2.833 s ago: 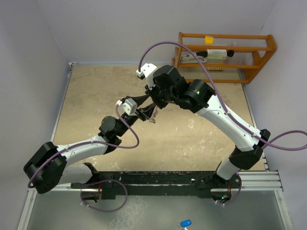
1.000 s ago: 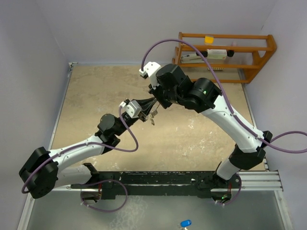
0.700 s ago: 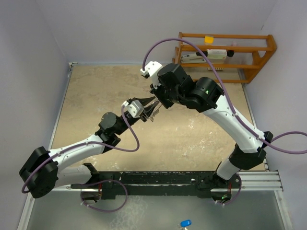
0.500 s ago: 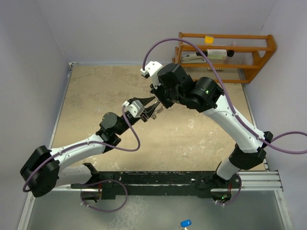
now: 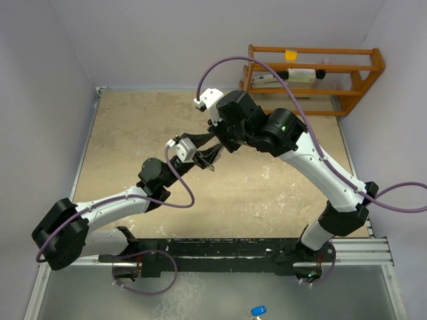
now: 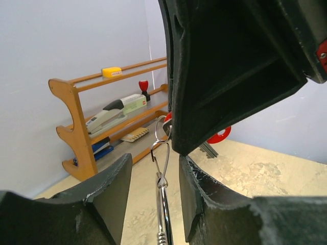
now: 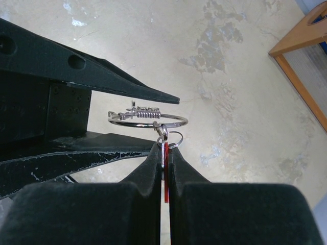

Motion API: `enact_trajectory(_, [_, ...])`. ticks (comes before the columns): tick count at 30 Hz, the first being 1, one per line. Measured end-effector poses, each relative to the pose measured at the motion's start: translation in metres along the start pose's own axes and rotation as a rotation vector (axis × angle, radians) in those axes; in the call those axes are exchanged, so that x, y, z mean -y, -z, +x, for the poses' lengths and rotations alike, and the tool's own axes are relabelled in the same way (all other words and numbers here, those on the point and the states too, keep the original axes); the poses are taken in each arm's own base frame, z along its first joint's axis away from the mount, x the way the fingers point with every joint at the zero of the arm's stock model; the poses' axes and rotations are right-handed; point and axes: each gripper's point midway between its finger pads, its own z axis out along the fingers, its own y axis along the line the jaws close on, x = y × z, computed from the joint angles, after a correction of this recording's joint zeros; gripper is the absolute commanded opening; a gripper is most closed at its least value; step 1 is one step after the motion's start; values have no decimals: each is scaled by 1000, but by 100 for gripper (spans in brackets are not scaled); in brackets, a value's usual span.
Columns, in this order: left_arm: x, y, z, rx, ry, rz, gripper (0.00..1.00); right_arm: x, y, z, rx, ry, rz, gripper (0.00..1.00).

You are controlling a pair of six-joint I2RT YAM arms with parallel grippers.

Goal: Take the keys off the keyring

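My right gripper (image 7: 164, 147) is shut on the red key (image 7: 165, 153), held in the air above the table's middle. A small split ring links the key to the silver keyring (image 7: 148, 122), which lies flat just beyond my fingertips. My left gripper (image 6: 154, 166) is open, with the keyring wire (image 6: 163, 204) running between its jaws and a gap on both sides. In the top view the two grippers meet tip to tip, left (image 5: 205, 157) and right (image 5: 219, 148). The black key is hidden.
A wooden rack (image 5: 313, 73) stands at the back right against the wall, holding a stapler, a stamp and a yellow block. A small blue thing (image 5: 258, 310) lies on the grey strip in front of the arm bases. Walls close in the left, back and right.
The two grippers stayed together and drifted slightly toward the back right, then a little back left. The left jaws now stand apart around the keyring. The right gripper still holds the red key.
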Motion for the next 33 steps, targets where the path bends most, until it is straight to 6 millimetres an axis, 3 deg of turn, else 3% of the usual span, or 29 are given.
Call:
enact_trajectory(5, [2, 0, -1, 6, 17, 7, 37, 0, -1, -2, 7, -3, 0, 0])
enact_trajectory(15, [3, -1, 4, 8, 41, 5, 25, -1, -2, -3, 13, -6, -3, 0])
enact_trajectory(24, [-1, 2, 7, 10, 41, -18, 23, -2, -4, -2, 10, -5, -4, 0])
enact_trajectory(33, [-2, 3, 6, 18, 42, -26, 7, -4, -7, -1, 8, -5, -10, 0])
